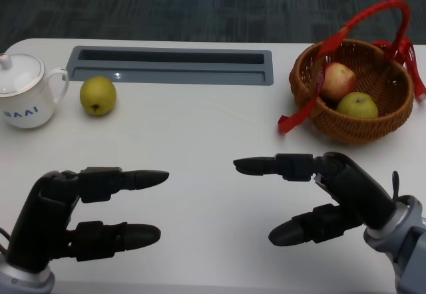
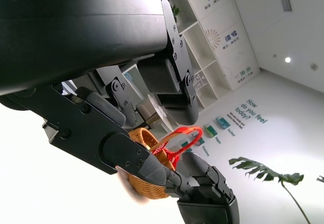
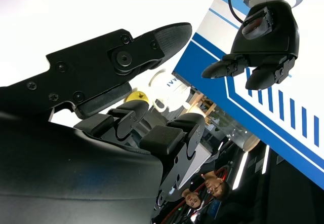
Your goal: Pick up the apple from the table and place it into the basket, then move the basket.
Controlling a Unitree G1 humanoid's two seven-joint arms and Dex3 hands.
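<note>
A white lidded cup (image 1: 26, 92) is standing at the table's (image 1: 200, 134) far left; just beside it the yellow-green apple (image 1: 98, 95) is lying in front of a grey recessed tray (image 1: 170, 66); the left hand (image 1: 73, 217) is hovering well above the table with fingers apart, holding nothing; the right hand (image 1: 319, 197) is likewise spread and empty; the wicker basket (image 1: 353, 88) with a red handle is sitting far right, holding two fruits.
</note>
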